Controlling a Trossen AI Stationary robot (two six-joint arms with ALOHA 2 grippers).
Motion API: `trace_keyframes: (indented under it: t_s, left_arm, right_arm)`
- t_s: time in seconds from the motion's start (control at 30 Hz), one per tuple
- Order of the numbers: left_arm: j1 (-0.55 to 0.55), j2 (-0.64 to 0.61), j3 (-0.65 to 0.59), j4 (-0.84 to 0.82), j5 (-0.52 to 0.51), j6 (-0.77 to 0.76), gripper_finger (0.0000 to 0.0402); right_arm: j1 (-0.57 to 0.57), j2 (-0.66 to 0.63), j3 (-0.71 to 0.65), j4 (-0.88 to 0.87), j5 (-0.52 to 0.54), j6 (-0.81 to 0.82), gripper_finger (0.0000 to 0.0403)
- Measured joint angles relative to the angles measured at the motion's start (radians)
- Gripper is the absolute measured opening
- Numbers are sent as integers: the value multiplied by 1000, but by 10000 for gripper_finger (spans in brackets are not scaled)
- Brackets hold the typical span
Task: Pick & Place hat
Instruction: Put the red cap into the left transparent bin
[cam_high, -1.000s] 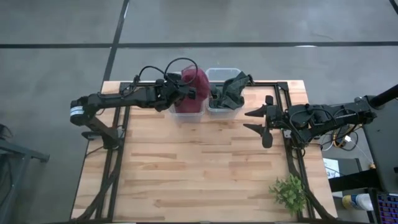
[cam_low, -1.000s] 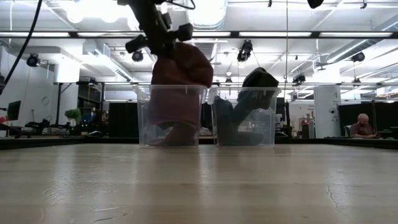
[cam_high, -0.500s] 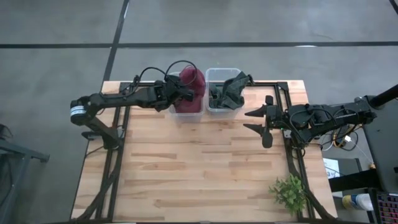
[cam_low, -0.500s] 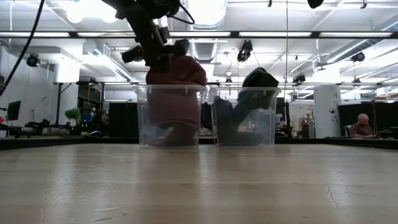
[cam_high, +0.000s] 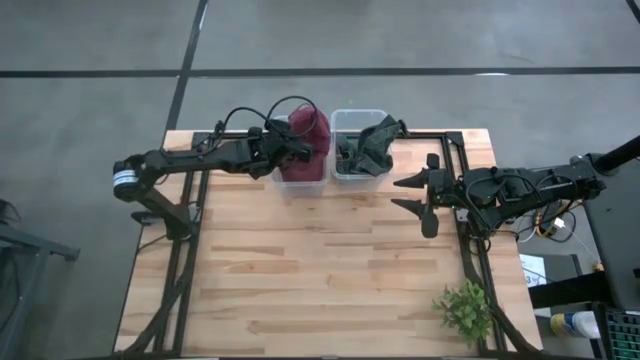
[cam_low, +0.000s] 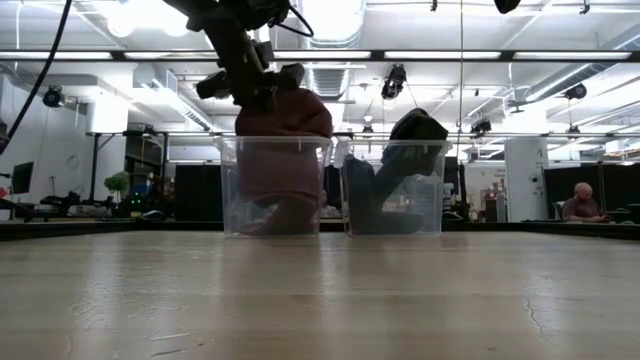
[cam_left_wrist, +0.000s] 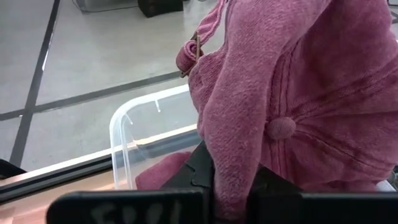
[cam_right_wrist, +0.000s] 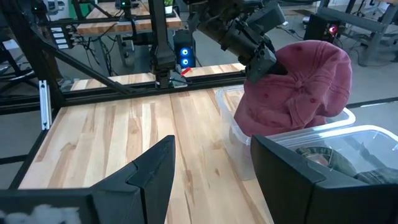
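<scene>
Hat (cam_high: 307, 140) hides left gripper (cam_high: 290, 148) tips, pinched.

Hat (cam_high: 309, 133): dusty maroon-pink, brushed fabric with a matching button on the crown; more of the same pink lies in the bin bottom. Left bin (cam_high: 302, 175) and right bin (cam_high: 352, 120): clear plastic. Contents of right bin (cam_high: 370, 147): dark grey-green. Table (cam_high: 320, 270): pale wood planks, butcher-block pattern, black frame. Left hand (cam_high: 300, 151) and right hand (cam_high: 408, 193): black. Plant (cam_high: 463, 308) at the near right corner of the table: green. Floor (cam_high: 90, 60): grey with dark lines.
</scene>
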Motion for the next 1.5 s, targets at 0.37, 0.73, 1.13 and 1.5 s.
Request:
trace_keyframes:
  t_s: [0.37, 0.73, 1.13, 1.5]
  left_arm:
    - [3, 0, -1, 0, -10, -1, 97]
    - [3, -15, 0, 12, -32, 73, 177]
    - [3, -43, 70, 14, -85, 141, 178]
    - [7, -41, 126, 126, 83, 148, 178]
  right_arm:
    - [0, 0, 0, 0, 0, 0, 203]
    - [0, 0, 0, 0, 0, -3, 203]
    - [0, 0, 0, 0, 0, -2, 203]
    - [0, 0, 0, 0, 0, -15, 203]
